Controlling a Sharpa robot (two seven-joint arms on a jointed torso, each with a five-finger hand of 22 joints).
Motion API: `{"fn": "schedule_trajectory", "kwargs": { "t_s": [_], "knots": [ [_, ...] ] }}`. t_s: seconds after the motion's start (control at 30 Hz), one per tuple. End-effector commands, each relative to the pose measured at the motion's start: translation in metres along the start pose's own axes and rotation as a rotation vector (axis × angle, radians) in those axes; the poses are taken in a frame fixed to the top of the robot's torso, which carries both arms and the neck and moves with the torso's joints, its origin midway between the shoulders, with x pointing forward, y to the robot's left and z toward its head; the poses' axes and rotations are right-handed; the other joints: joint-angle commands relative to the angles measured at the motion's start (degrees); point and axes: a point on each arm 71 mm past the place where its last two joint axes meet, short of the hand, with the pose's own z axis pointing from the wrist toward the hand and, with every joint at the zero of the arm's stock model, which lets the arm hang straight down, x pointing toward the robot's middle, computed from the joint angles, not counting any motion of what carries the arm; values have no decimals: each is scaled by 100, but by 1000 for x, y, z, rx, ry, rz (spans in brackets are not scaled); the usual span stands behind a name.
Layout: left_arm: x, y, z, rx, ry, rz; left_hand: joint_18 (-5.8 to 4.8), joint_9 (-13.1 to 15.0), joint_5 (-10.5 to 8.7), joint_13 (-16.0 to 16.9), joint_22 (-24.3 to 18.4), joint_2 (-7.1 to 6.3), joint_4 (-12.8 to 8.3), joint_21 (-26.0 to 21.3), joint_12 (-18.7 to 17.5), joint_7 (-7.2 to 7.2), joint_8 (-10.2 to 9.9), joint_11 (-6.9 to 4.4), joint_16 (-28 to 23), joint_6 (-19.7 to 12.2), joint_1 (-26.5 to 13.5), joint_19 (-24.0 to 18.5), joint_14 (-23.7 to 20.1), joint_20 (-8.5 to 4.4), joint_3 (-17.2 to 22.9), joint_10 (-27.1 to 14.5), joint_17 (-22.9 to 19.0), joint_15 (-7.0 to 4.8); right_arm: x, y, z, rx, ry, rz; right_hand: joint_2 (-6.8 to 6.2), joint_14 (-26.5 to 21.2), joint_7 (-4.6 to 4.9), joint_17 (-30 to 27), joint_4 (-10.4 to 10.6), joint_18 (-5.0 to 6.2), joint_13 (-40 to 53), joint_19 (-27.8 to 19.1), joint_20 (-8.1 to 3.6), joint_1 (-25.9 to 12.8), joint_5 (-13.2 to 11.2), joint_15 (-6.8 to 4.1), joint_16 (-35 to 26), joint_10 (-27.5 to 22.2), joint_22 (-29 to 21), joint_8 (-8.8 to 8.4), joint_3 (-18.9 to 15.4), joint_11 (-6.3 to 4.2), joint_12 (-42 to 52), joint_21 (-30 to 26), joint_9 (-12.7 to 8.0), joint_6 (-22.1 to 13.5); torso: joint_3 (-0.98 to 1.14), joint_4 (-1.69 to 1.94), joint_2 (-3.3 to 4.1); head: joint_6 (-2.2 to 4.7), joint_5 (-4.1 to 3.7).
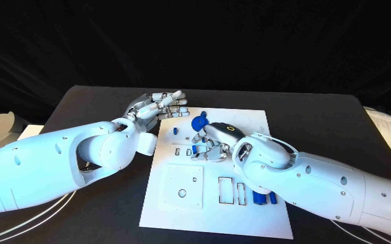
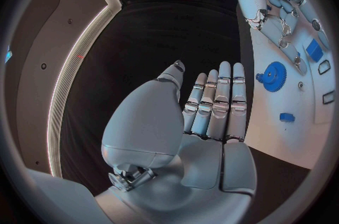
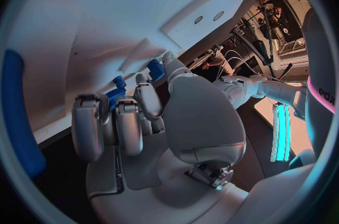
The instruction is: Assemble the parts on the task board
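left hand (image 2: 212, 105): fingers straight, side by side — holds nothing
right hand (image 1: 213, 142): fingers curled down above board (image 1: 244, 216) — grip unclear

- The left hand (image 1: 160, 106) hovers near the far left corner of the task board (image 1: 213, 221), fingers (image 2: 220, 101) straight, close together, holding nothing.
- The right hand (image 1: 213, 141) reaches over the board's middle, fingers (image 3: 120, 122) curled downward.

I see the task board (image 1: 213, 210), a white plate w/ rectangular cutouts, flat mid-table. A blue gear (image 1: 198, 123) lies on its far part. 2 blue bars (image 1: 262, 198) lie by its right edge, approx. A small blue piece (image 1: 172, 131) sits near its left edge.
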Motion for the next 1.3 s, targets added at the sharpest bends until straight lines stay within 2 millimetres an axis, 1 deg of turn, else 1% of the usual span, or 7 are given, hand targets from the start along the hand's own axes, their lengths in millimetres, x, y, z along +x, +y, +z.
{"fn": "schedule_trajectory", "kwargs": {
  "t_s": [0.03,0.37,0.67,0.73,0.83,1.1,1.3],
  "knots": [
    [2,-1,0,7,20,-10,70,3,-6,1,-5,12,-29,-24,-18,35,-35,-3,-25,-6,45,2,-24,21,4,-25,6,14,-7,3,-1,-39,-101,45,-49,618,-22,1508,85,-3,92,65,45,0,-6,44,24,-13,338,51,-76,11,6,-26,30,-11,2,5,2,2,4],
    [-1,0,1,-1,22,-7,90,24,-7,25,13,51,-62,44,44,-104,23,-106,55,140,67,126,174,-33,41,136,68,-71,-22,8,-17,-181,-211,159,-71,618,-14,1508,212,0,85,62,51,109,91,49,24,1,324,69,-209,16,47,-35,27,-48,0,-5,-8,2,27],
    [-13,5,5,-68,38,99,72,23,-9,88,524,-33,-7,1178,208,-390,65,-520,1400,585,-33,1755,2284,-685,104,983,1040,-687,-63,0,-47,-281,-156,185,28,618,2,1508,219,27,-74,4,65,317,149,65,24,-135,199,71,-277,32,-163,-107,24,-102,20,-15,-33,13,55],
    [-14,6,5,-87,44,124,60,34,-6,152,664,-69,36,1443,278,-485,73,-606,2173,671,-69,2006,2399,-781,120,1240,1673,-796,-72,-3,-52,-273,-157,190,31,618,0,1508,234,26,-75,5,65,318,123,64,24,-132,200,81,-303,30,-156,-107,27,-93,21,-25,-57,7,52],
    [-17,11,7,-153,58,213,70,63,-21,396,968,-198,47,1971,574,-583,72,-779,5336,778,-79,2345,2532,-944,136,1824,4774,-935,-93,-15,-62,-222,-189,239,78,618,-6,1508,252,25,-71,11,64,356,134,60,24,-116,207,97,-329,24,-131,-105,31,-78,20,-59,-109,17,55],
    [-14,30,8,-450,184,582,-353,352,-231,2278,4569,-217,458,5082,2608,-791,555,-952,7883,946,-679,2749,2641,-1074,-318,1708,7662,-1032,-127,-64,-78,-45,-279,354,219,618,-37,1508,205,27,-101,13,40,517,434,33,24,-105,197,171,-345,-8,-125,-114,49,8,55,-82,-213,-10,92],
    [-12,29,14,-627,211,905,-591,1021,-385,5332,6452,23,561,6407,5763,-971,1528,-1135,8163,910,-1090,3148,2733,-1182,-823,1779,8049,-1114,-136,-91,-87,46,-316,379,236,618,-41,1508,192,31,-127,4,34,544,496,28,24,-115,173,180,-359,-13,-150,-128,49,14,79,-75,-260,-48,120]
  ]
}}
